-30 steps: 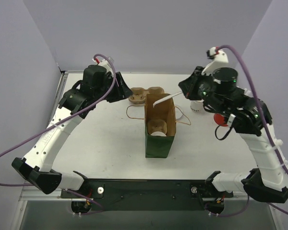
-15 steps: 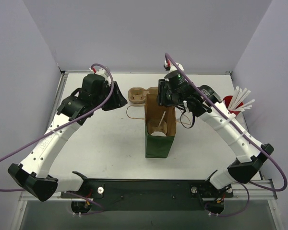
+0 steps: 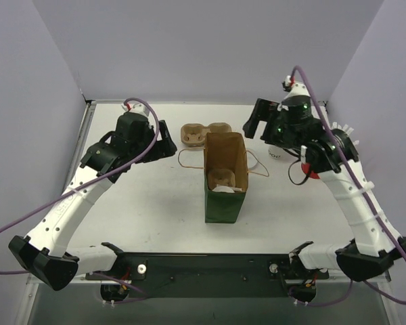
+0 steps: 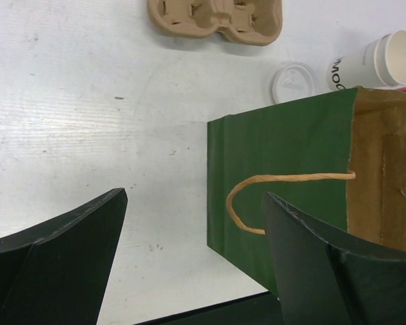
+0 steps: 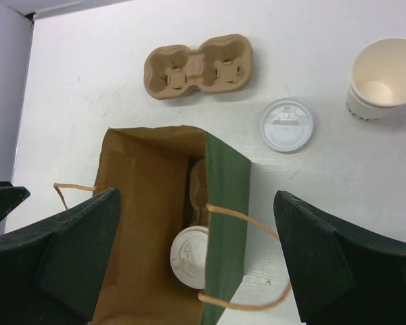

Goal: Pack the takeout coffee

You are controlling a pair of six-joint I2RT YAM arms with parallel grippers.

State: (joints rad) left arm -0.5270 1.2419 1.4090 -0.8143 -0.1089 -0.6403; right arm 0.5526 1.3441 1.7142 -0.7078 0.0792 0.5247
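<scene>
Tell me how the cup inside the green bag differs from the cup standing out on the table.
The bagged cup wears a white lid; the outside cup is open, its inside showing, with a loose lid beside it. The bagged cup sits deep inside the green bag; the outside cup stands on the bare table, to the bag's right. Both are white and upright.
</scene>
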